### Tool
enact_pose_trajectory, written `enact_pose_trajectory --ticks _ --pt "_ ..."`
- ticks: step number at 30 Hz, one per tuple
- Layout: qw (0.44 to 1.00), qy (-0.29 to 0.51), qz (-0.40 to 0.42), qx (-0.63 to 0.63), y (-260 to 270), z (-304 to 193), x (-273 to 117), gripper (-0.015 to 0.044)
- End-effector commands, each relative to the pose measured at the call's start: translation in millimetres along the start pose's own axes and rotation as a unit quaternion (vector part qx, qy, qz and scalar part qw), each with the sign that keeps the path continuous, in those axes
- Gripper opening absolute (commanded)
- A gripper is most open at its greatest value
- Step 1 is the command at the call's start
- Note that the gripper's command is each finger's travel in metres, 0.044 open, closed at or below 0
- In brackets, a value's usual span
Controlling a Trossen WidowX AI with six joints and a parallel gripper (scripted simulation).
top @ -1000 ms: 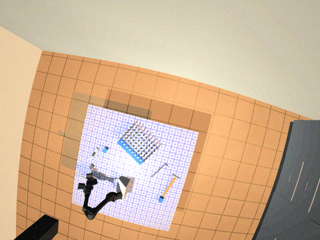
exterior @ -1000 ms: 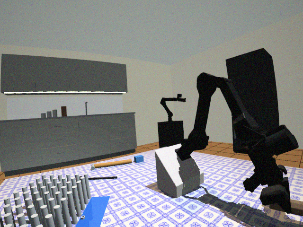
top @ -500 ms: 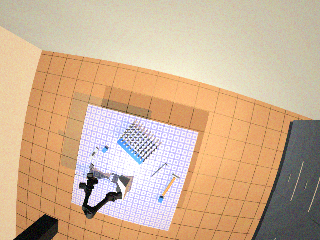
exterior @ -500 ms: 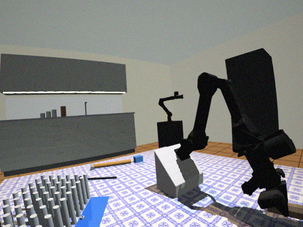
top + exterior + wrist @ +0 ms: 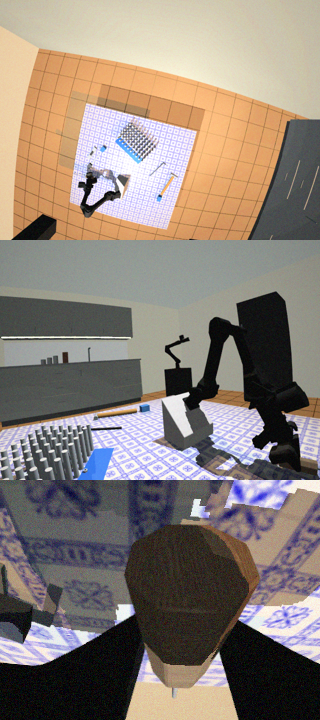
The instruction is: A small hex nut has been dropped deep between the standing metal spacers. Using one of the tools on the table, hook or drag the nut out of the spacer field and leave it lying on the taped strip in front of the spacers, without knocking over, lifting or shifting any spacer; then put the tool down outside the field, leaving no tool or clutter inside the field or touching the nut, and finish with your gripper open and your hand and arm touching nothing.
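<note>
My gripper (image 5: 89,175) (image 5: 284,455) (image 5: 182,619) is shut on a dark wooden tool handle (image 5: 187,590), low over the near-left part of the cloth and well away from the spacers. The tool's far end cannot be made out. The grey standing spacers (image 5: 138,138) (image 5: 73,454) form a dense field and look upright. The blue taped strip (image 5: 127,150) (image 5: 99,459) lies along their front. The small hex nut (image 5: 85,470) lies at the strip's spacer-side edge, close by the front spacers; it is too small to tell in the top view.
A thin dark hooked rod (image 5: 157,169) (image 5: 107,428) and an orange-handled tool (image 5: 168,183) (image 5: 117,413) lie right of the field. Blue blocks (image 5: 159,198) (image 5: 103,148) and a black-and-white piece (image 5: 92,152) lie on the cloth. The arm's lower end meets a white wedge (image 5: 124,186) (image 5: 174,420).
</note>
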State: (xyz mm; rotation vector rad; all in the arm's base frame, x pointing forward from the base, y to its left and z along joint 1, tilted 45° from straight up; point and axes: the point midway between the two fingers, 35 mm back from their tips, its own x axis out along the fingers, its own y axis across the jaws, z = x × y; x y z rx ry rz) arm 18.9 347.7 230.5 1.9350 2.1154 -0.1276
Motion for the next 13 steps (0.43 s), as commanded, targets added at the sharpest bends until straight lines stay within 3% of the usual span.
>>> enact_pose_trajectory --ticks 1,13 --pt "1.0 0.001 0.0 0.0 0.2 -0.9 -0.3 0.0105" --pt "1.0 0.001 0.0 0.0 0.2 -0.9 -0.3 0.042"
